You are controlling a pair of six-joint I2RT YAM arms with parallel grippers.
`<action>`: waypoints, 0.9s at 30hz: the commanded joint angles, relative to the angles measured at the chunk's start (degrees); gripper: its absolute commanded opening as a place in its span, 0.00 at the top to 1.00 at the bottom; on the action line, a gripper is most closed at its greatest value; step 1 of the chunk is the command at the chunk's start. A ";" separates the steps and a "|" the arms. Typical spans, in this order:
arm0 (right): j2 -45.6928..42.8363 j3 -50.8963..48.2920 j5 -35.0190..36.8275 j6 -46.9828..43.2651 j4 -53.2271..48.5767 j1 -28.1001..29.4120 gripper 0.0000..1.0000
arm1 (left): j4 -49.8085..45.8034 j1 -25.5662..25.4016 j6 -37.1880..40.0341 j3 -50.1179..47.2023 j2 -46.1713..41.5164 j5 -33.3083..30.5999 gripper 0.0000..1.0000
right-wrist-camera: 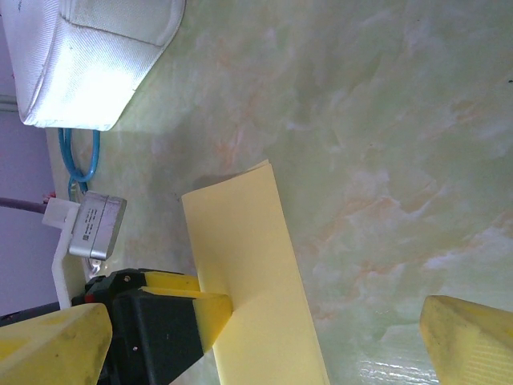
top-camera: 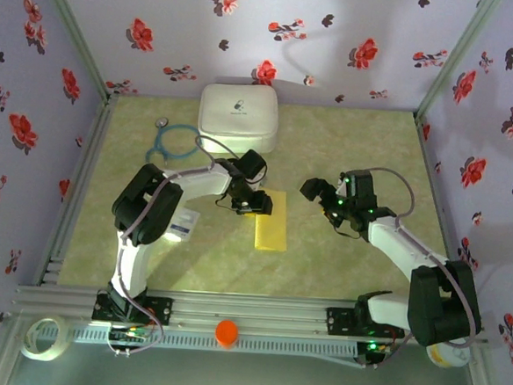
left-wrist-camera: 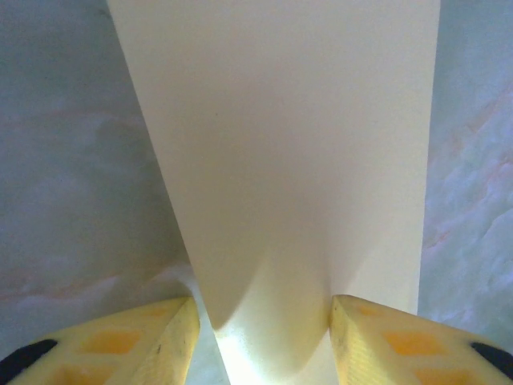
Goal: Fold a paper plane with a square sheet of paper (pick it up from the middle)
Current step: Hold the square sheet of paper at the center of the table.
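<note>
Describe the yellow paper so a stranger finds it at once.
Find the white rounded case at the table's far edge. Just nearer, between the left arm and the right arm, lies the yellow paper, folded into a long strip. It alone is flat plain yellow; the packet beside it is white.

The folded sheet of paper (top-camera: 270,222) was plain yellow, the rounded fabric case (top-camera: 238,116) white. The table top (top-camera: 356,147) showed pale green marbling; the walls (top-camera: 189,25) were lilac, printed with red flowers.
</note>
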 commanded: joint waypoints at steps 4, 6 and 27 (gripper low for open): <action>-0.82 0.14 -0.18 0.42 -0.48 -0.04 0.01 | -1.65 -0.04 -1.45 -0.88 3.34 -5.60 0.51; -0.80 0.08 -0.23 0.40 -0.46 -0.04 0.01 | -1.70 -0.04 -2.33 -0.89 3.43 -6.26 0.51; -1.10 -0.19 -0.10 0.38 -0.43 -0.04 0.01 | -3.34 -0.07 -1.39 0.17 5.93 -6.88 0.50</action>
